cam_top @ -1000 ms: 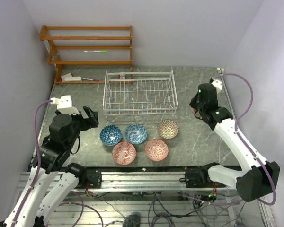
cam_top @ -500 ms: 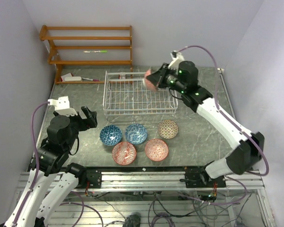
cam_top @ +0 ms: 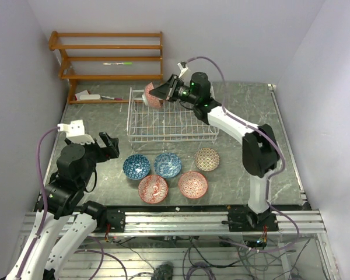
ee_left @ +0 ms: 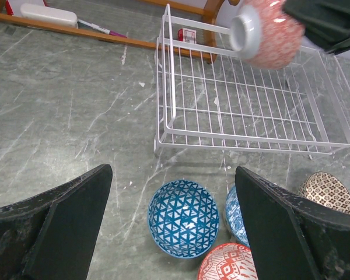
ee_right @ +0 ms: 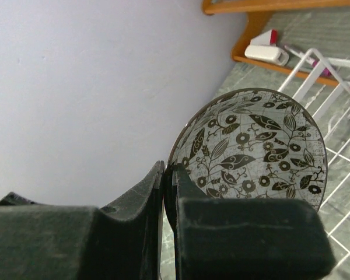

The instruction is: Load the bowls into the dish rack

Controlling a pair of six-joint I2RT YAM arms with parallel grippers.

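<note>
Big grey stone-look table (cam_top: 105,111) with the white wire dish rack (cam_top: 174,138) sitting on it. The right gripper (cam_top: 163,92) is up over the rack's back-left corner, pinched tight on the rim of the held bowl (cam_top: 152,95). That bowl is in the air above the rack, tipped on its side, red pattern outside and black-and-white leaves inside. The left gripper (cam_top: 108,143) hangs off the rack's front-left corner, fingers spread wide. Just in front of the rack sit the left blue bowl (cam_top: 136,167), right blue bowl (cam_top: 167,164) and tan bowl (cam_top: 206,158). A bit further out from the rack are the left red bowl (cam_top: 153,189) and right red bowl (cam_top: 192,184).
</note>
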